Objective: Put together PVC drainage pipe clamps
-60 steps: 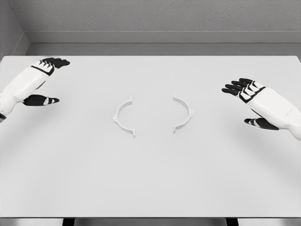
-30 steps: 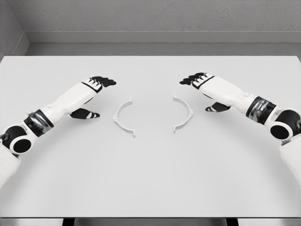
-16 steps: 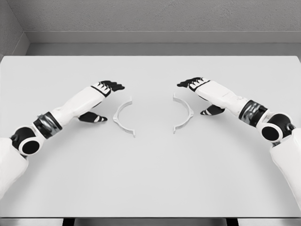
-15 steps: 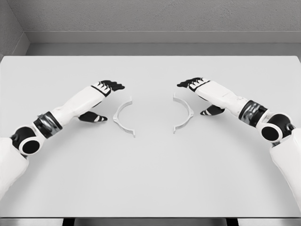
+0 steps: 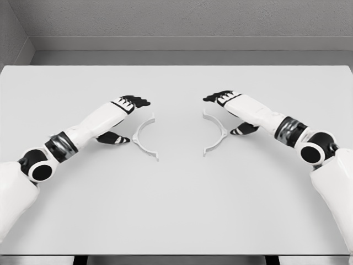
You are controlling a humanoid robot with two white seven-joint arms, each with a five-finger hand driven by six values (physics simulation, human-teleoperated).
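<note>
Two white half-ring clamp pieces lie flat near the middle of the pale tabletop, their open sides facing each other across a clear gap. The left clamp half bows out toward nine o'clock; the right clamp half bows out toward three o'clock. They do not touch.

The left hand reaches in from about eight o'clock and hangs just at the outer curve of the left clamp half, its dark fingers stretched forward and loosely spread above the piece's far end, the thumb hanging lower beside the arc. It holds nothing.

The right hand comes in from about four o'clock in much the same pose. Its fingers extend over the far tip of the right clamp half, thumb down at the outer side of the curve, relaxed and holding nothing. Whether either thumb actually touches its piece, I cannot tell from here.

A grey wall runs behind the tabletop at twelve o'clock.
</note>
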